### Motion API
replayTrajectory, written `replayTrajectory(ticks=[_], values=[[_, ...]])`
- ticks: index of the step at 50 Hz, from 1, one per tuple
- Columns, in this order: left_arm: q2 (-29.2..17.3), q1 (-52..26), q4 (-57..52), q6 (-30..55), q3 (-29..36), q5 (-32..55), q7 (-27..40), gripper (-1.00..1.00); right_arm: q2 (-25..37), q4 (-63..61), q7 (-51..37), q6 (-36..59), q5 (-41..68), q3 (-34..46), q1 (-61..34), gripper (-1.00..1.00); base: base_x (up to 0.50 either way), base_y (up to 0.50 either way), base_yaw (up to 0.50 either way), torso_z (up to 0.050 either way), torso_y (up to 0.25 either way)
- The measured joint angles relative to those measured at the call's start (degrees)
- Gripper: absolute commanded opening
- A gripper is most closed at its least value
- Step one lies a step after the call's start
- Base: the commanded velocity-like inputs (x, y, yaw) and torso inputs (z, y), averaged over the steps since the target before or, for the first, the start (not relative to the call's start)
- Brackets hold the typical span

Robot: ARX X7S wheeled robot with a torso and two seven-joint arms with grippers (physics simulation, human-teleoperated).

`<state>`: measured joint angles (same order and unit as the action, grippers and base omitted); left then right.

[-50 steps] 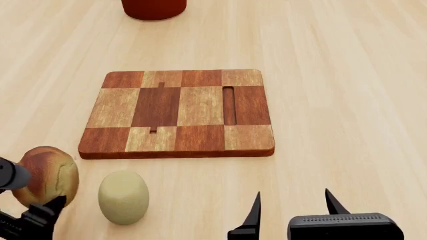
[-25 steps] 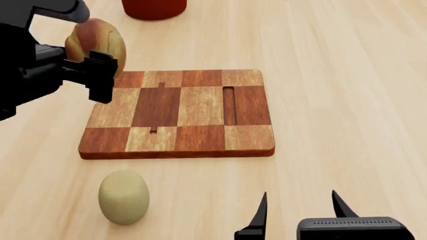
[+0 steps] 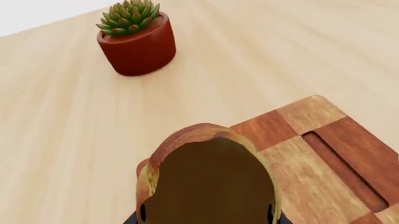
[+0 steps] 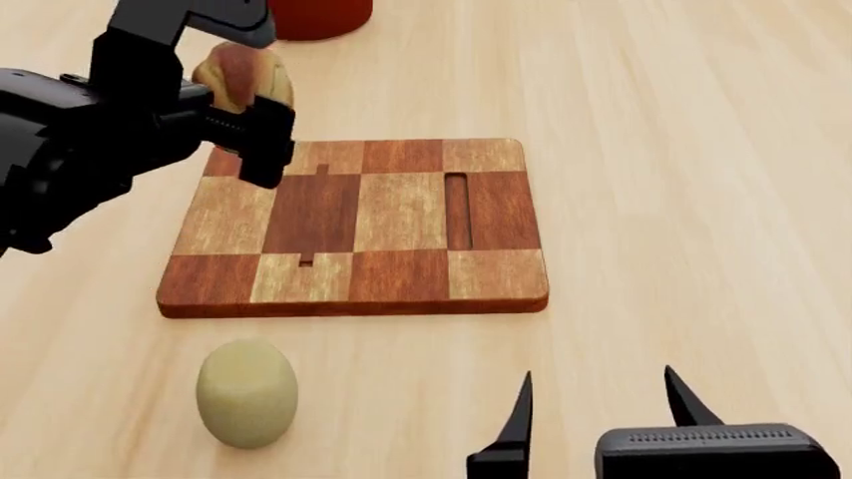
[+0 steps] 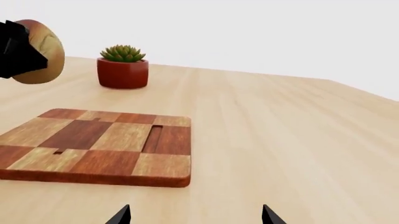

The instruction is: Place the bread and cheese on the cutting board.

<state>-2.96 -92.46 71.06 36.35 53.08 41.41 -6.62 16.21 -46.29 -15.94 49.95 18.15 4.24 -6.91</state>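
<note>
Bread [image 4: 243, 78]: golden-tan loaf with reddish-brown crust, gripped in the left hand [image 4: 226, 105] and held in the air, clear of the desk [image 4: 665, 150], above the far left corner of the cutting board [image 4: 357, 228].
Cutting board: square, checkered dark red and light tan, with narrow slots; lies flat on the desk, nothing resting on it.
Cheese [image 4: 247, 392]: plain pale yellow-green lump, on the desk just off the board's near edge, toward its left corner; not touching the board.
Right hand [image 4: 596, 417]: low over the desk near its near edge, to the right of the cheese; fingers spread apart, holding nothing.
Potted succulent [image 5: 123, 66]: green rosette in a red pot, on the desk beyond the board's far edge.
</note>
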Motion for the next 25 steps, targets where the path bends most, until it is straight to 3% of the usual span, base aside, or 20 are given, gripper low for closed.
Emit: replayTrajectory(ticks=[9, 15, 25], values=[[1.03, -0.19, 2.87, -0.88, 0.83, -0.91, -0.56, -1.00, 0.32, -0.18, -0.15, 0.14, 0.41, -0.45, 0.03, 1.00, 0.00, 0.00, 0.00, 0.000, -0.233], [1.31, -0.73, 3.65, -2.07, 6.37, 4.23, -0.82, -1.00, 0.42, 0.34, -0.15, -0.48, 0.49, -0.54, 0.34, 1.00, 0.00, 0.00, 0.00, 0.000, -0.250], [1.55, -2.63, 3.71, -3.81, 18.02, 16.71, -0.67, -1.00, 0.46, 1.41, -0.14, -1.67, 0.62, -0.52, 0.95, 1.00, 0.00, 0.00, 0.00, 0.000, -0.004]])
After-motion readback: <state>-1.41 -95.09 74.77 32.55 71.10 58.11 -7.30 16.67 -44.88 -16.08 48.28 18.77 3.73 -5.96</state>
